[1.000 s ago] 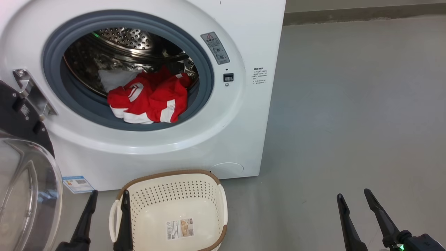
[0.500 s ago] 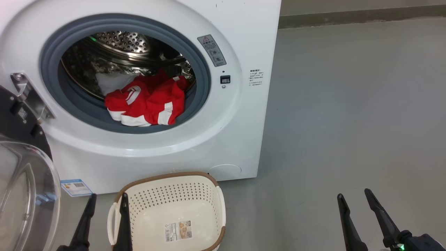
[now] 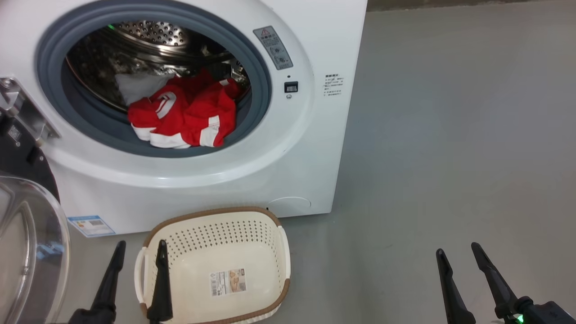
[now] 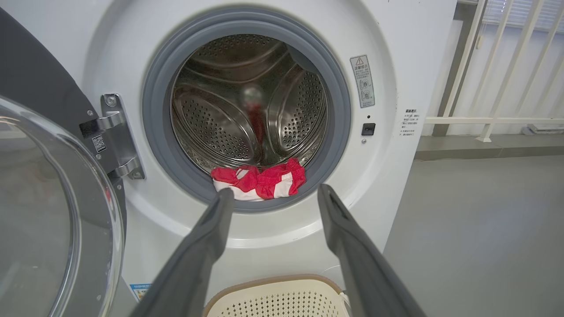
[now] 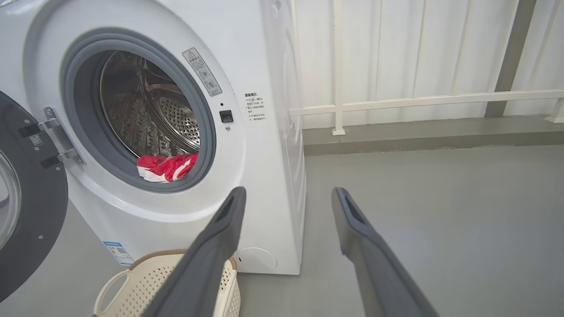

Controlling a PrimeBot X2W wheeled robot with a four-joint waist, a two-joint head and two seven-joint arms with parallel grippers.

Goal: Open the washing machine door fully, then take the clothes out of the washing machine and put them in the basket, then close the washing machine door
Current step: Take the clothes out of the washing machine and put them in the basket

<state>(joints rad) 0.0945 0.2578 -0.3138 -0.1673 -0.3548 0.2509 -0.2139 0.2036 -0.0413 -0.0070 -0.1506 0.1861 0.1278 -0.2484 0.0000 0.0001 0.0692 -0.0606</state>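
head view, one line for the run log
black-rimmed glass door open; red-white clothes in steel drum; cream perforated basket empty; left gripper, right gripper open

Head camera looking down on washing machine [image 3: 324, 45] and basket [image 3: 216, 234], left wrist camera squarely facing the drum [image 4: 211, 127] (nearest view), right wrist camera angling in from the right, all sharing the clothes [image 3: 189, 112].

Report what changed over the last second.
The head camera shifted, so the whole scene sits slightly higher in the head view; no thing itself moved. Nothing was grasped or released. The clothes still lie in the washing machine, the basket is still empty, the washing machine door still open, and the left gripper and right gripper stay open.
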